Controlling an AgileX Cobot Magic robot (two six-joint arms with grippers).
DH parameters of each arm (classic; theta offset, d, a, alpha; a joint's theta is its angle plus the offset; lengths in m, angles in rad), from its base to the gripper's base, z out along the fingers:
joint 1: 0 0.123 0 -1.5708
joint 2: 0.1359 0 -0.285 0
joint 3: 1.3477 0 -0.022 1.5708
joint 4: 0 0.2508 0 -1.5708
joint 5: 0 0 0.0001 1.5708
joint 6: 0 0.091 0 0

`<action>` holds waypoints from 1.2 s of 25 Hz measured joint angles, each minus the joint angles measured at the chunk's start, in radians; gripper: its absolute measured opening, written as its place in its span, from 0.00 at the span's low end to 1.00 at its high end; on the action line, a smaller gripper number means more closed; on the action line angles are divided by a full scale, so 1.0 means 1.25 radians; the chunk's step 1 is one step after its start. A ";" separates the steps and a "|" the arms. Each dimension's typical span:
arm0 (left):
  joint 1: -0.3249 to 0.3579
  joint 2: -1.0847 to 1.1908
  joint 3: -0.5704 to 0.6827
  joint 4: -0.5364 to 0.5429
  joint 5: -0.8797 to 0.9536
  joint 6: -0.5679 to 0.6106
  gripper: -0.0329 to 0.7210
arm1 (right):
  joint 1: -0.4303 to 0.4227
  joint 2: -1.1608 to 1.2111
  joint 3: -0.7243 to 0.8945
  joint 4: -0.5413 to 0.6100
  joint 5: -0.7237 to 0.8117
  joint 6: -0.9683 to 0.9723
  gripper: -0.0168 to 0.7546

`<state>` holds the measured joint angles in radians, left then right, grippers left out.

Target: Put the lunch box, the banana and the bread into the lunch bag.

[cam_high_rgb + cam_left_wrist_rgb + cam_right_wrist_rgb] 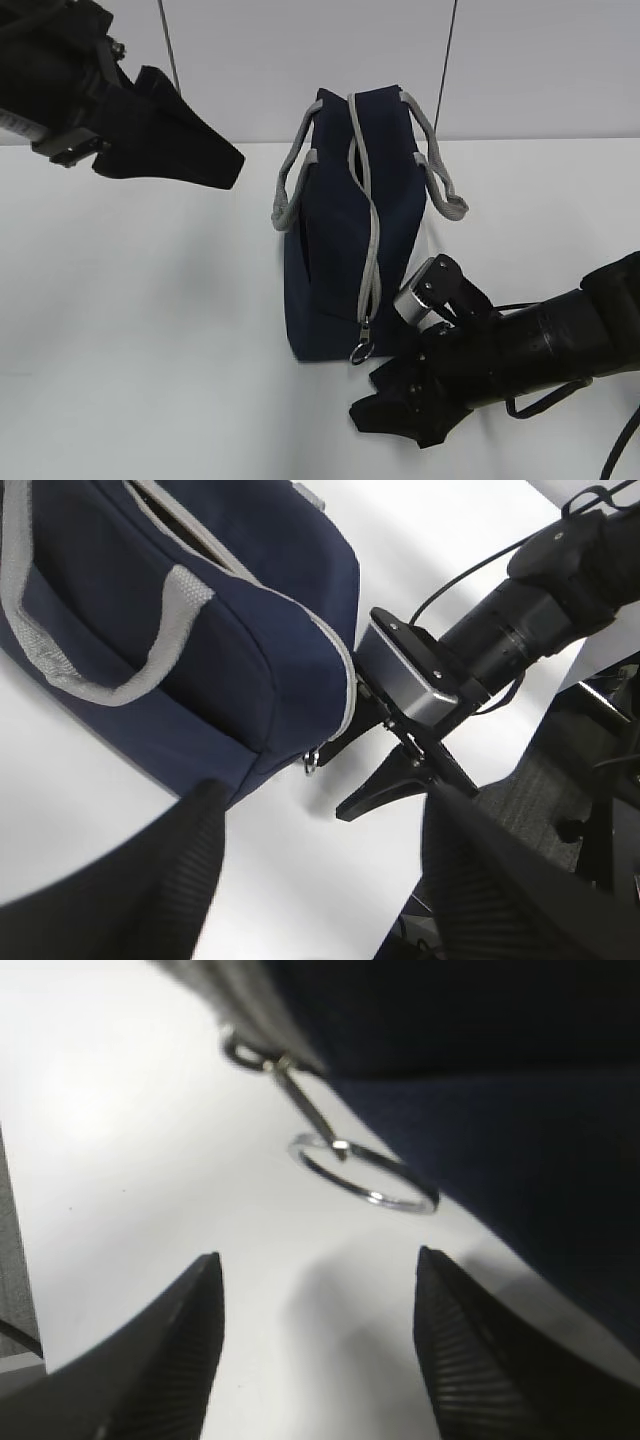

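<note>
You see one lunch bag (pixel 345 230) upright mid-table, its inside hidden behind the narrow zipper gap; one ring pull (pixel 365 1172) hangs at its near end; the right gripper (pixel 315 1350) waits open just short of it; the left gripper (pixel 320 880), raised apart, gapes empty.

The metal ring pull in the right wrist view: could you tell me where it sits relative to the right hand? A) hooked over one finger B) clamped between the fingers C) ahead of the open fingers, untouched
C: the ring pull hangs from the lunch bag beyond the open right hand.
</note>
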<state>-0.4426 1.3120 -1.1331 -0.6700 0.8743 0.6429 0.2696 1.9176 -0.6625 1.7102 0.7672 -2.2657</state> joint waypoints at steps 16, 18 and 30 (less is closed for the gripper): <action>0.000 0.000 0.000 0.006 0.002 0.000 0.62 | 0.000 -0.051 0.000 -0.062 0.013 0.053 0.60; 0.000 0.000 0.000 0.007 0.008 0.000 0.62 | 0.000 -0.051 0.000 -0.059 0.001 0.053 0.60; 0.000 0.000 0.000 0.012 0.013 0.000 0.62 | 0.000 -0.051 0.000 0.031 -0.007 -0.022 0.60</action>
<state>-0.4426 1.3120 -1.1331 -0.6550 0.8904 0.6429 0.2696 1.8533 -0.6625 1.7488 0.7580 -2.2927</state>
